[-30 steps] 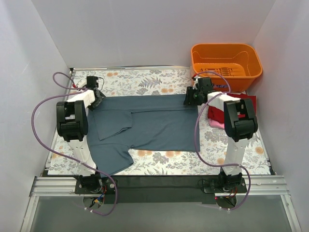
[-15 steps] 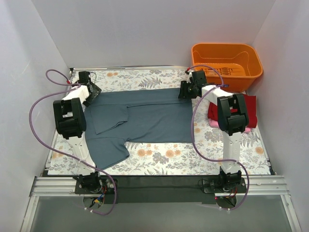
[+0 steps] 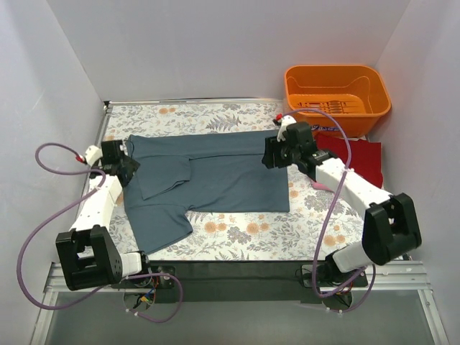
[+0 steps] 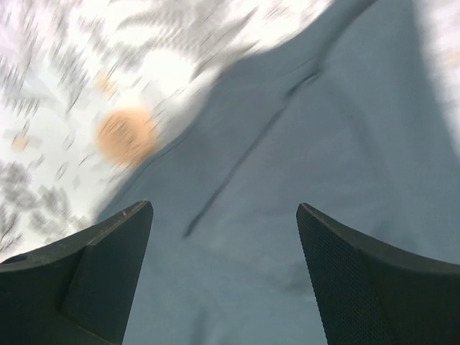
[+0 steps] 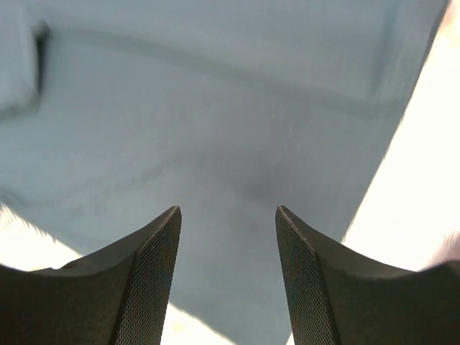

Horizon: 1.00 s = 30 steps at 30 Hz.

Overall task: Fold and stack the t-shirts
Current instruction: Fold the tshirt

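The slate blue-grey t-shirt lies flat on the floral table, folded lengthwise, one sleeve hanging toward the near left. My left gripper is open and empty over the shirt's left edge; its wrist view shows blue cloth between the spread fingers. My right gripper is open and empty over the shirt's right edge; its wrist view shows the cloth below it. The dark red t-shirt lies folded at the right on the pink t-shirt, of which only a sliver shows.
An orange plastic basket stands at the back right corner. White walls close in the table on three sides. The floral table cover shows in front of the shirt and along the back.
Both arms have let go of the shirt's far edge and swung outward and up, elbows now high. The shirt's far edge has been laid farther back, and the shirt lies flat.
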### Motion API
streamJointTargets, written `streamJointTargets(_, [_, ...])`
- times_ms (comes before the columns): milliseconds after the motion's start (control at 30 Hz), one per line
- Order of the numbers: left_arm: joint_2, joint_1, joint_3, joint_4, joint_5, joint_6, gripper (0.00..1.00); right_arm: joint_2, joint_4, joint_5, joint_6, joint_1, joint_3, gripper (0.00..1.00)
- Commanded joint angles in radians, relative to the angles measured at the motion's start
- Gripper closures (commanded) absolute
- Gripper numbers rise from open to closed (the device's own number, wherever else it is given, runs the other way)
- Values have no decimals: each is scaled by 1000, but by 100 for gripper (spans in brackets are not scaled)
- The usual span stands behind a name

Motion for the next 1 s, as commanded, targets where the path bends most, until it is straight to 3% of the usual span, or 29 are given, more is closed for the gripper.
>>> streamJointTargets(0, [-38, 3, -146, -82, -27, -62, 25, -69, -69, 31, 29, 4, -124, 47])
streamJointTargets(233, [-42, 4, -273, -47, -37, -96, 25, -215, -70, -1, 20, 5, -325, 47])
streamJointTargets(600, [87, 3, -286, 59, -28, -8, 30, -331, -72, 57, 29, 4, -471, 45])
streamJointTargets(833, [135, 3, -283, 77, -13, 22, 44, -322, -113, 28, 37, -1, -491, 46])
streamJointTargets(967, [143, 3, -280, 59, -7, 30, 60, -291, -183, 19, 48, -4, -474, 48])
